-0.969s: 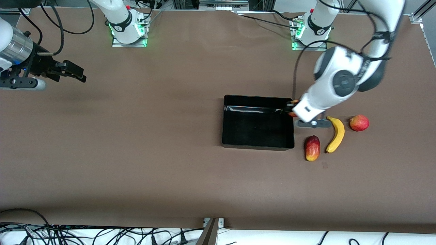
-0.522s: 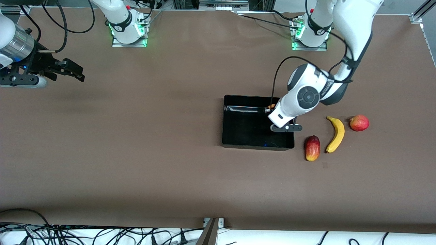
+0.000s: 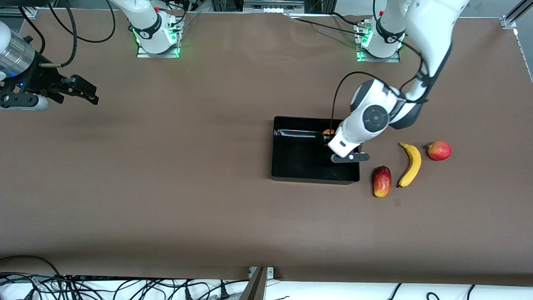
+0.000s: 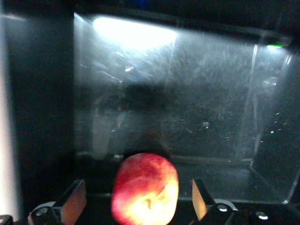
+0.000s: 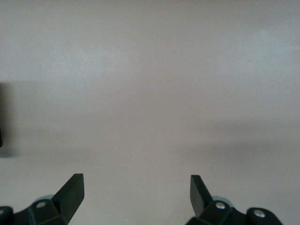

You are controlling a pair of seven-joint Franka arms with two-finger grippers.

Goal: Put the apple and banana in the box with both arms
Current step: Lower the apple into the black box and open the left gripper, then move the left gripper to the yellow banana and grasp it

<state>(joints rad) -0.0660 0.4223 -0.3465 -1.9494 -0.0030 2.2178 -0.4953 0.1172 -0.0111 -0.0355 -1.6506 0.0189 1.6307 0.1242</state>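
Observation:
The black box lies mid-table. My left gripper is inside it at the corner toward the left arm's base, jaws open. The red apple with yellow streaks and a stem hollow sits between the spread fingertips, touching neither; a sliver of it shows in the front view. The yellow banana lies on the table beside the box, toward the left arm's end. My right gripper hangs open and empty over bare table at the right arm's end, also shown in its wrist view.
An elongated red-yellow mango-like fruit lies between the box and the banana, nearer the front camera. A round red fruit with a nub lies beside the banana toward the left arm's end. The box floor is bare apart from the apple.
My left arm swung from the box's edge to over its inside, carrying the apple; the fingers now stand apart from it. My right gripper drifted slightly toward the table's end.

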